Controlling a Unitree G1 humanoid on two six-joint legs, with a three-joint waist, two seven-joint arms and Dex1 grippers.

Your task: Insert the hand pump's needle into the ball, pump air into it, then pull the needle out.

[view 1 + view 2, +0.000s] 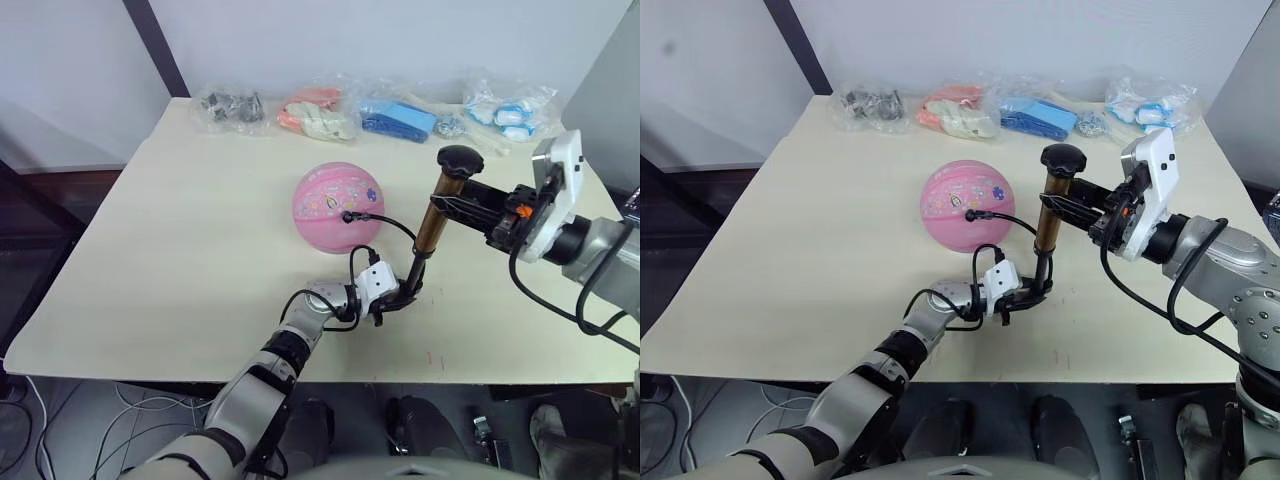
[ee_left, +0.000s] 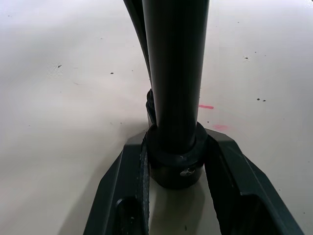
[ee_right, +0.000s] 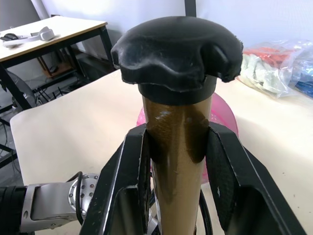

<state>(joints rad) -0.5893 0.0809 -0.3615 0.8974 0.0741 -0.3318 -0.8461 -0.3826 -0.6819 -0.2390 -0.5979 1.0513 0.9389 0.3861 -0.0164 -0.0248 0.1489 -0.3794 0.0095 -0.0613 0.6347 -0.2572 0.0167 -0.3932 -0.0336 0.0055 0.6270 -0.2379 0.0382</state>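
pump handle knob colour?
Black, above the gold-brass tube of the hand pump; the knob shows best in the right wrist view.

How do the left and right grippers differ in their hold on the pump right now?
The left gripper clamps the hand pump at its black bottom end, low by the table; the right gripper clamps the gold tube just under the black knob. The left comes from the near edge, the right from the far right side. Both are shut on the pump, holding it roughly upright beside the ball.
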